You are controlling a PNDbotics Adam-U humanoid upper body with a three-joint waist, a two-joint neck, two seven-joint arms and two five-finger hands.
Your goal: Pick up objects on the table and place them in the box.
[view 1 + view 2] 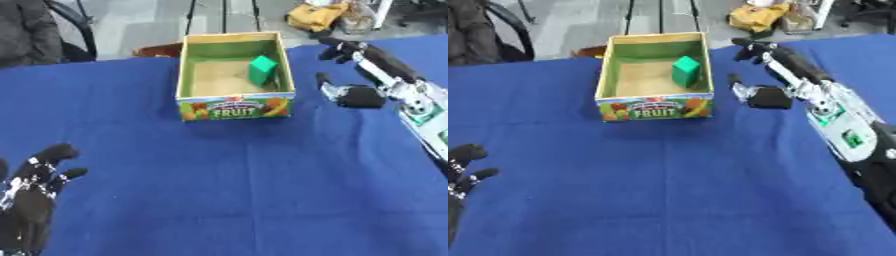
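**A:** One object was in the box (191, 65) at that point: the green block (262, 70), standing a bit tilted against the right inner wall. That put it just to the left of your right hand's fingers, with the cardboard wall between them.

**B:** And what was the right hand (359, 96) itself doing?

**A:** It hung beside the box's right side, fingers spread and fairly straight, holding nothing. The fingertips (337, 50) pointed left, toward the box, level with the box's back corner, not touching it as far as I could tell.

**B:** Was my left hand in play?

**A:** No. Your left hand (35, 195) hovered near the lower left corner, fingers up and relaxed, nothing in them. The box stood well apart from it, up and to the right of those fingers.

**B:** So how far along was I?

**A:** I'd judge you were at or near the end. On the blue tablecloth (236, 190) I saw no other loose object around either set of fingers. If anything was left to pick up, it lay outside both views. The block was fully below the box's rim, so that placement looked finished.

**B:** Any worry?

**A:** Only that your right fingers were near the box wall; a careless move could nudge it.
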